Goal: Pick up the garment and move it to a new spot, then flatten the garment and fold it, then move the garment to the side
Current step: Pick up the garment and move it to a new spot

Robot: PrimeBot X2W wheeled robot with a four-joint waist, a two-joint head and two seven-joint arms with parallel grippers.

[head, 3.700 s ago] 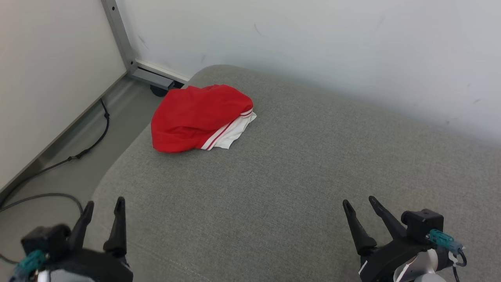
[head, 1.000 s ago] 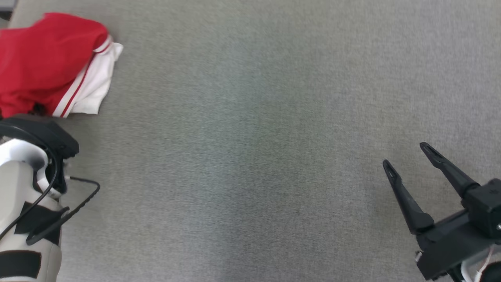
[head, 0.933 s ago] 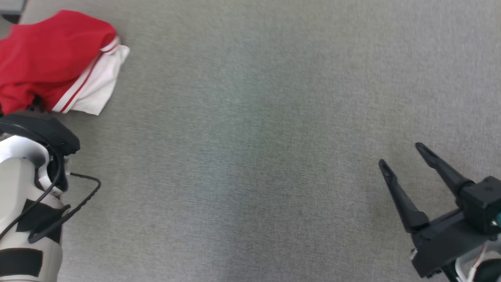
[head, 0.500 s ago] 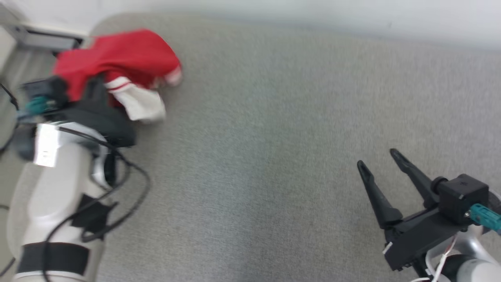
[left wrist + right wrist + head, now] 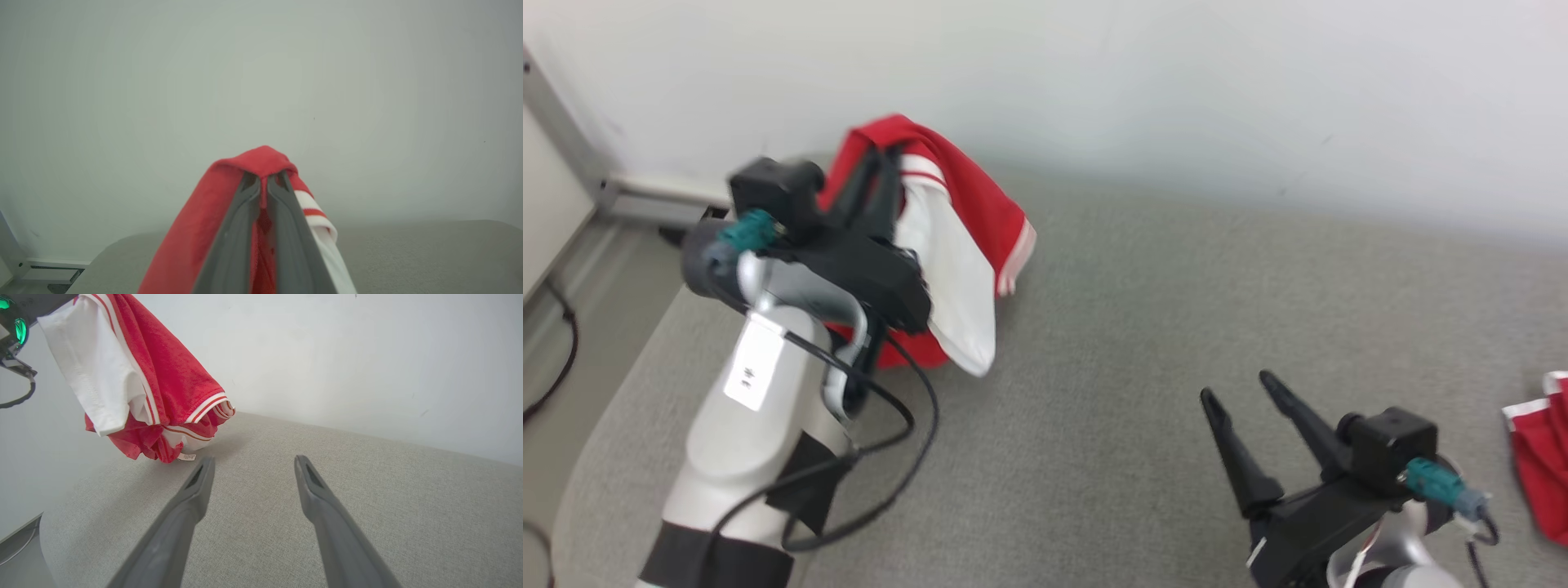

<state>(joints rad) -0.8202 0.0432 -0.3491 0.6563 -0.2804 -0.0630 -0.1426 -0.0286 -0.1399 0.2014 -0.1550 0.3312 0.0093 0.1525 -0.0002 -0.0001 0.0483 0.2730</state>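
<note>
the left gripper [image 5: 263,179] is clamped shut on a small pinch of the red and white garment [image 5: 964,204], with cloth draped over its two dark fingertips. the garment hangs bunched from that grip above the far left corner of the grey cushion [image 5: 1135,327]. its lowest folds and a small label hang close to the fabric; whether they touch cannot be told.

this looks like the carry to a new spot. it would go best with the bundle raised until the hem clears, then moved gently so the narrow pinch does not slip, and set down on the open middle of the cushion, where there is room to spread it.

the right gripper [image 5: 1237,388] hovers low at the near right, jaws wide and empty. a loose black cable [image 5: 907,441] loops off the left forearm and could snag the cloth. the pale wall [image 5: 1176,98] is close behind. another red cloth [image 5: 1539,457] lies at the right edge.
</note>
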